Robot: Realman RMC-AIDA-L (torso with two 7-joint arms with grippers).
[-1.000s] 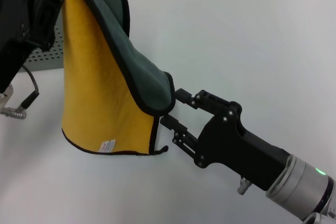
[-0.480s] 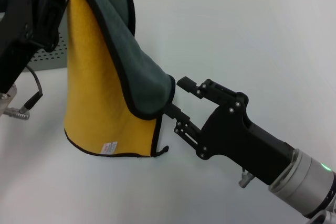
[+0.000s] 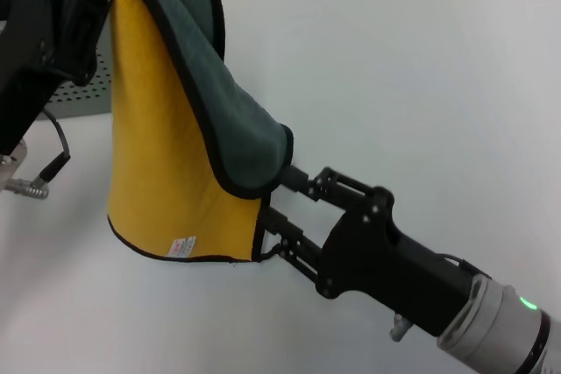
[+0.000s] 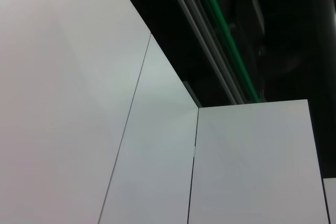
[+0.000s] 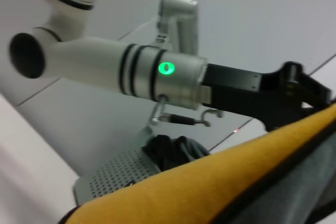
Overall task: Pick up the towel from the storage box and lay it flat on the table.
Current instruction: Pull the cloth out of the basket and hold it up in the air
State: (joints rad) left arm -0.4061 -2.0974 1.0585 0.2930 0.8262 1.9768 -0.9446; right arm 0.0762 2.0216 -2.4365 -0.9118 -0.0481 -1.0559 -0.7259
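Observation:
The towel [image 3: 166,155] hangs in the air above the table [image 3: 421,85], yellow side towards me, grey-green side folded over at its right, white tag near its bottom edge. Its top hangs from my left gripper [image 3: 83,6] at the upper left. My right gripper [image 3: 282,197] is open, with its two fingers either side of the towel's lower right corner edge. The storage box [image 3: 83,94] shows as a perforated wall behind the left arm. The right wrist view shows the towel [image 5: 210,192], the box [image 5: 113,177] and the left gripper [image 5: 273,95]. The left wrist view shows none of these.
A black cable with a metal plug [image 3: 35,183] hangs from the left arm over the table's left part. Bare white tabletop stretches to the right and the far side of the towel.
My right gripper has moved left and slightly down, so its open fingers now straddle the towel's lower right corner. The left arm and towel have barely moved.

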